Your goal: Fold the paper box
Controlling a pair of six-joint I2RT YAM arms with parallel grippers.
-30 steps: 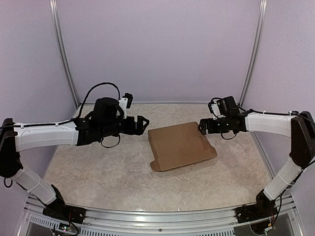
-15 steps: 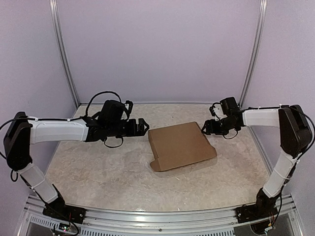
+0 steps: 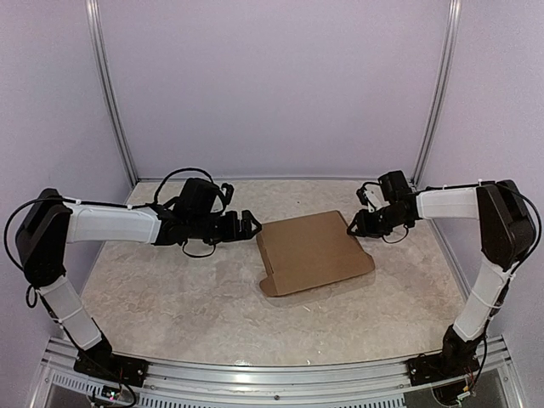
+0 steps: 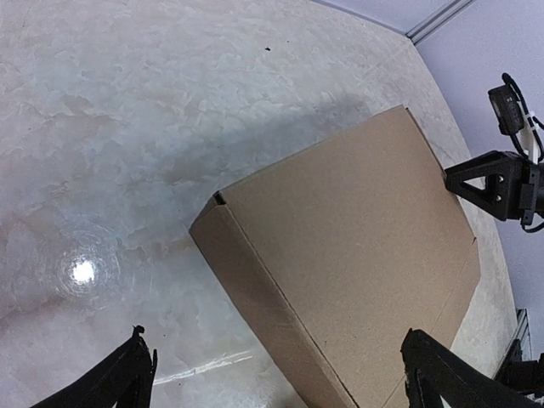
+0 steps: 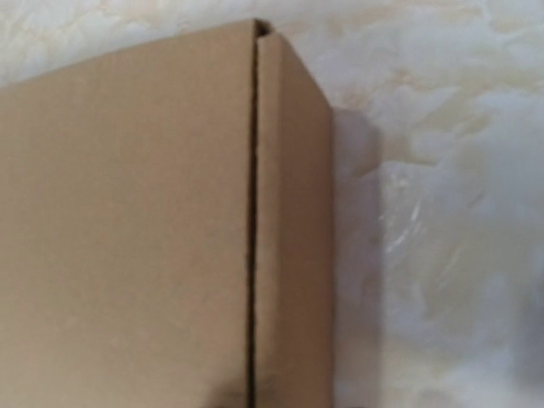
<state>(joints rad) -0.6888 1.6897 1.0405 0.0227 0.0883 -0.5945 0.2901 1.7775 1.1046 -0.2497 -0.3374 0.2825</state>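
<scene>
On the top external camera, I am seeing the paper box (image 3: 313,252) lying closed and flat on the marbled table (image 3: 170,297), a little right of centre, between the two arms. The left gripper (image 3: 249,224) is hovering just beside the box's left edge, its jaws standing wide apart and holding nothing. The right gripper (image 3: 352,226) is sitting at the box's far right corner. From here I cannot tell how far it is parted or whether it is gripping the cardboard.

On the left wrist camera, that gripper's fingers (image 4: 119,382) are spreading out to the bottom corners of the frame, with the box ahead of them. The right gripper's tip is meeting the box's far edge.

On the right wrist camera, the box is filling the left of the frame, with a fold line running down it and bare table to the right. I cannot tell this gripper's state here either.
</scene>
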